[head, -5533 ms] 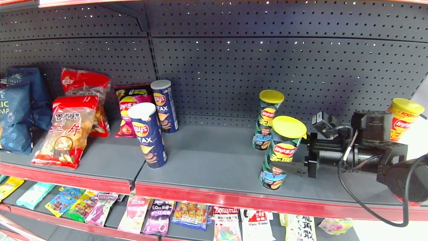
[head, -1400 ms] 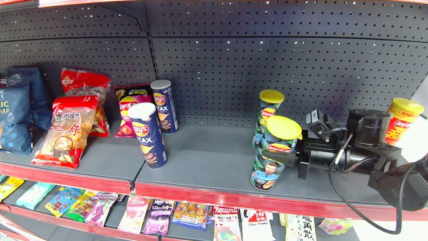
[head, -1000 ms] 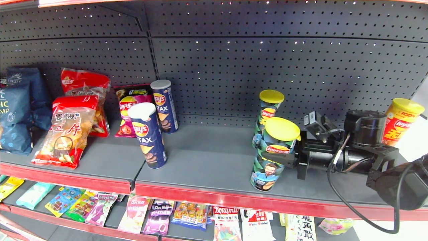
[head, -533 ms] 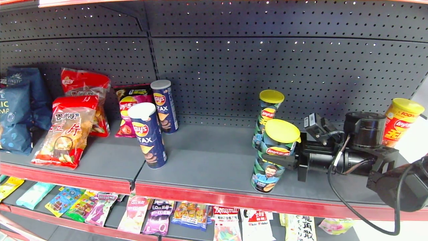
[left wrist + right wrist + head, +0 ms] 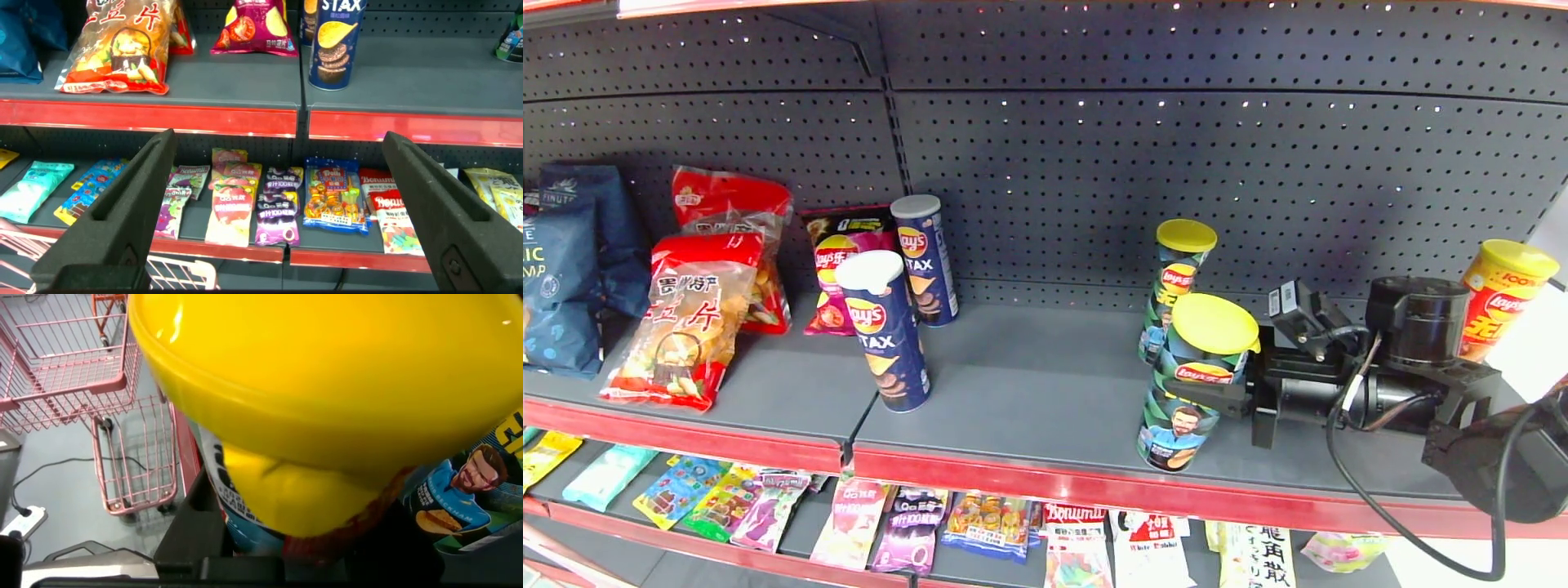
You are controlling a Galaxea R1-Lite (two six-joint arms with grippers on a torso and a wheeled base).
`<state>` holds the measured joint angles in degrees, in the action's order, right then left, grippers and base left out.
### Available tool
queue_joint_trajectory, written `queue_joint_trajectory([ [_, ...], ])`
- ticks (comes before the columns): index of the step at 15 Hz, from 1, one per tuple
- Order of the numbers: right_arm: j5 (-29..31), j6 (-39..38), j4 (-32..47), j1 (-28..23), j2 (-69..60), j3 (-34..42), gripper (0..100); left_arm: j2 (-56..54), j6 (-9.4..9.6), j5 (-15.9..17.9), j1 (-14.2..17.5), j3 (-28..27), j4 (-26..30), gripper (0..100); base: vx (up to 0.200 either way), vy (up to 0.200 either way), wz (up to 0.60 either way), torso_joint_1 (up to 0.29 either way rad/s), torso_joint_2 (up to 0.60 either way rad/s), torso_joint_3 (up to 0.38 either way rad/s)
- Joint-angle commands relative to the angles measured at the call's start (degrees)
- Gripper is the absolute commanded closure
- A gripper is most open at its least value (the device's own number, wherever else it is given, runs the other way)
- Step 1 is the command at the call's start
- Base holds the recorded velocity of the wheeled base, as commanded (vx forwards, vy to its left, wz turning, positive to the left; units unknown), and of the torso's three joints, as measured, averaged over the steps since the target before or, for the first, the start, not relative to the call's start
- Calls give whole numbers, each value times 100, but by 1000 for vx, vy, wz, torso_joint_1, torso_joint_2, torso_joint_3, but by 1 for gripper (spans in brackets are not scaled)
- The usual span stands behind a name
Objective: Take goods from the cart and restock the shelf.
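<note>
Yellow-lidded can [image 5: 1176, 425], pinched by the right gripper [image 5: 1205, 385], is to be set upright on the shelf [image 5: 1029, 392], clear of the front edge, before release.

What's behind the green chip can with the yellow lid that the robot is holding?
A second yellow-lidded green can stands behind it, near the dark pegboard wall. Its lower part is hidden by the front can in the right tool.
</note>
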<state>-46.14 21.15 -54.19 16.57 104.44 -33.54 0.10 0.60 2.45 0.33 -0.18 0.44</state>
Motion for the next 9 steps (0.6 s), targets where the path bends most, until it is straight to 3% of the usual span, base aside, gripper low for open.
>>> queue_joint_trajectory([
  [1,0,-6,22,-4,15,23,100,8,2,1,2,1,0,0,0,0,0,0,0,0],
  [9,105,135,22,13,50,-57,100,8,2,1,2,1,0,0,0,0,0,0,0,0],
])
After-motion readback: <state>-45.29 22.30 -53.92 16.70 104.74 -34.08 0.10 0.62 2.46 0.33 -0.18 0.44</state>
